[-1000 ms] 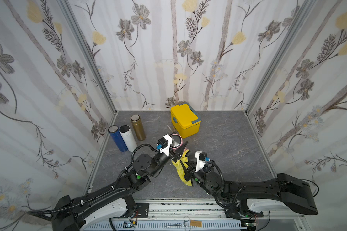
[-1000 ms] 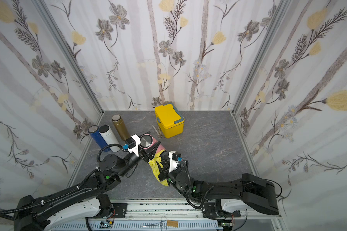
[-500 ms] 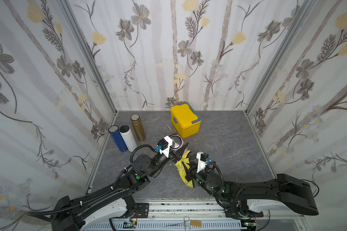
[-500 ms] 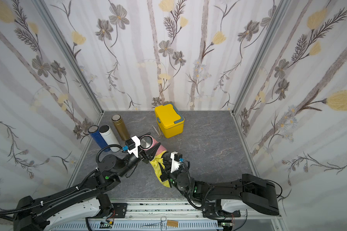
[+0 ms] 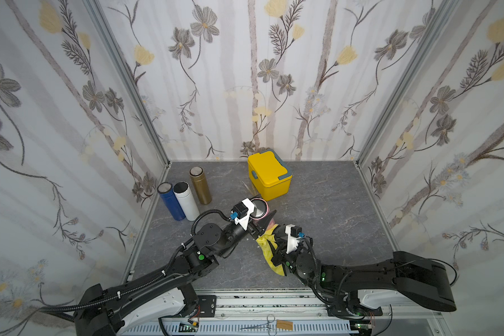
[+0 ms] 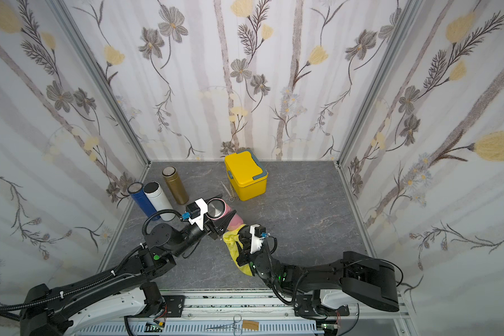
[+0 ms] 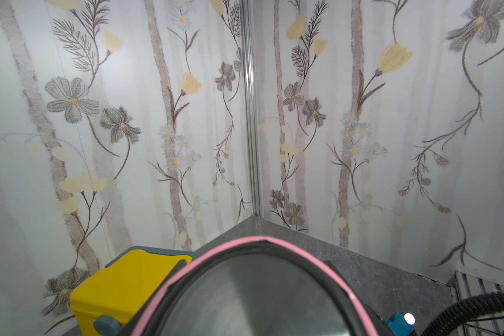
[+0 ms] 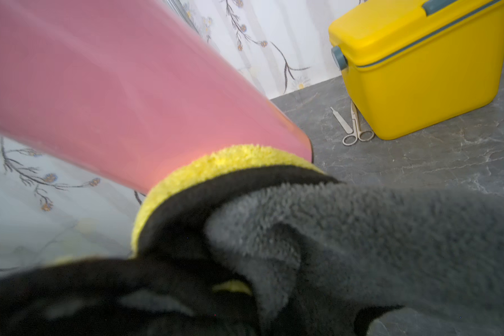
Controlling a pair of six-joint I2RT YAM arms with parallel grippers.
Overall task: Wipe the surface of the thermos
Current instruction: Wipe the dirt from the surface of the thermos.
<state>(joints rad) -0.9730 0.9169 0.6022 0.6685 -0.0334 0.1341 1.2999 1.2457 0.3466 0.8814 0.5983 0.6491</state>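
- Left tool (image 5: pixel 256 225) is clenched on the pink thermos (image 6: pixel 235 220), which it holds tilted with the mouth up. The thermos is over the middle of the counter (image 5: pixel 332 203), just in front of the yellow box (image 5: pixel 269 177).
- Right tool (image 5: pixel 275 238) is clamped on the yellow-and-grey cloth (image 8: pixel 216 163). The cloth edge touches the thermos wall near its base end.
- Step judged: a wiping stroke is under way, low on the body.
- Next move calls for sliding the cloth along the wall toward the mouth with contact kept. The left grip must stay firm, and unwiped sides probably need turning into reach.
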